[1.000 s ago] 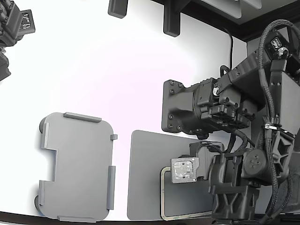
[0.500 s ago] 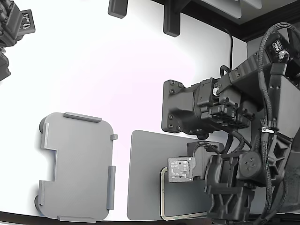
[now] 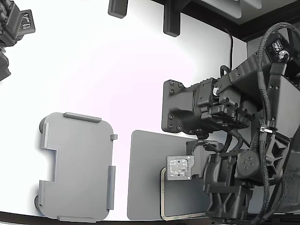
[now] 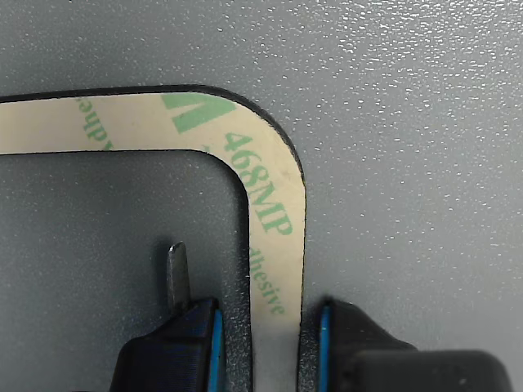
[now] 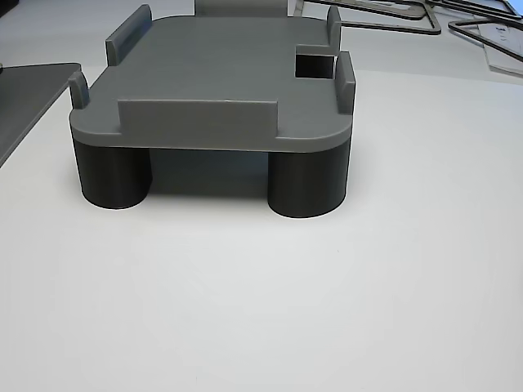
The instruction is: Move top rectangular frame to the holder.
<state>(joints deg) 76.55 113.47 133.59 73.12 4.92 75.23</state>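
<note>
The frame [image 4: 274, 214] is a thin beige strip with green print, lying flat on the dark grey mat [image 4: 409, 122]. In the wrist view my gripper [image 4: 261, 314] is low over the mat. Its jaws stand open on either side of one straight strip, just past a rounded corner. One thin metal fingertip [image 4: 176, 269] is inside the frame's opening and the other finger [image 4: 351, 327] is outside. In the exterior view the frame [image 3: 162, 199] shows partly under the arm's head [image 3: 180, 168]. The light grey holder [image 3: 75, 164] with edge tabs lies to the exterior view's left and also shows in the other view [image 5: 221, 82].
The dark mat [image 3: 145, 173] lies between the holder and the arm. A black mounting block [image 3: 187, 108] sits behind the mat. A second arm's end [image 3: 14, 28] is at the exterior view's top left. Spare frames [image 5: 392, 18] lie behind the holder in the other view.
The arm's head has shifted slightly toward the exterior view's left over the frame's corner. The frame and holder have not moved.
</note>
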